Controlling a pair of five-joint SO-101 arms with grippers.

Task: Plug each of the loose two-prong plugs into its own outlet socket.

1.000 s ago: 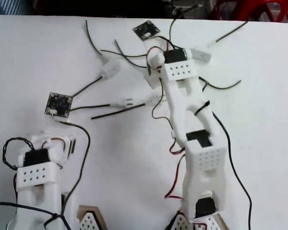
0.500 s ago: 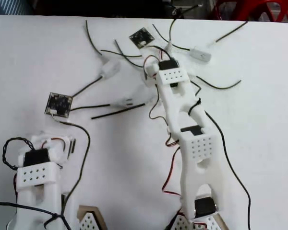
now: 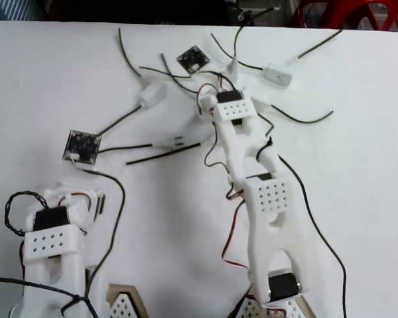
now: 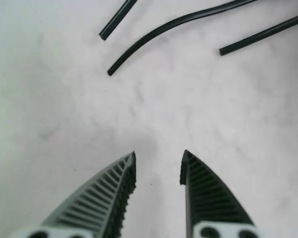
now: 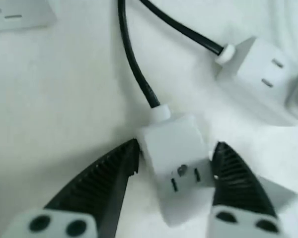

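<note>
The right end effector (image 5: 177, 148) is clamped across a small white plastic socket block (image 5: 176, 166), one ribbed black finger against each side wall, with the two-slot face turned toward the wrist. A round black cord (image 5: 134, 64) leaves the back of the block through a white collar. A second white socket block (image 5: 260, 74) lies near it on the white bench (image 4: 64, 99), apart from the fingers. In the high view a small white two-prong plug (image 3: 176, 141) rests on the bench beside the outstretched arm, not yet mated to anything.

The left end effector (image 4: 158, 158) hangs over bare bench with its fingers apart and nothing between them, and a few loose black wire ends lie farther off.

The block looks light, rigid and smooth, so it would probably skate or twist under a loose hold. The flat side walls are the sensible place to grip, leaving the slotted face free. The cord seems stiff enough to tug the block round, and the plug's thin prongs would likely bend if pushed in crooked
</note>
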